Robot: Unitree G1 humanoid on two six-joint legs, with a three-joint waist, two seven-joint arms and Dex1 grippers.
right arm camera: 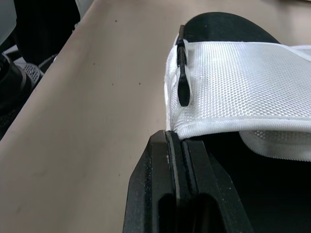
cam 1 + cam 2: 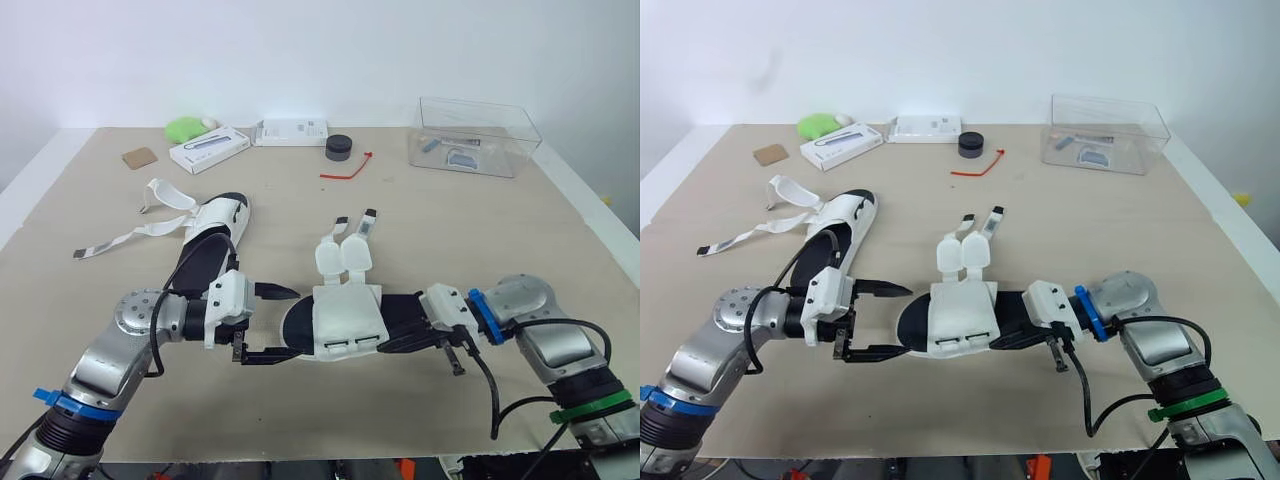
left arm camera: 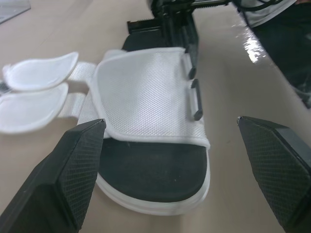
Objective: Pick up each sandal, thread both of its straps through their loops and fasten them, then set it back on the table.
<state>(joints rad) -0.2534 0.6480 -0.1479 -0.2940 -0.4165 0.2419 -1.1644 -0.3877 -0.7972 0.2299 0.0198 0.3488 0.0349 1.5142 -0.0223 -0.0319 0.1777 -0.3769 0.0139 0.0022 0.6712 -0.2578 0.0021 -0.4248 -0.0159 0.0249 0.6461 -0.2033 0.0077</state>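
Your two end effectors sit by the near sandal, and its straps are unfastened.

Your left end effector [image 2: 270,323] is spread wide, its fingers [image 3: 80,165] flanking the near sandal's [image 2: 345,320] toe without touching it. Your right end effector [image 2: 432,335] is pinched shut at that sandal's near edge, by the heel-side corner of its white upper. The sandal lies on the table [image 2: 450,220] with both straps [image 2: 342,255] splayed loose off its far side. The second sandal [image 2: 215,235] lies just beyond its toe end, also unfastened.
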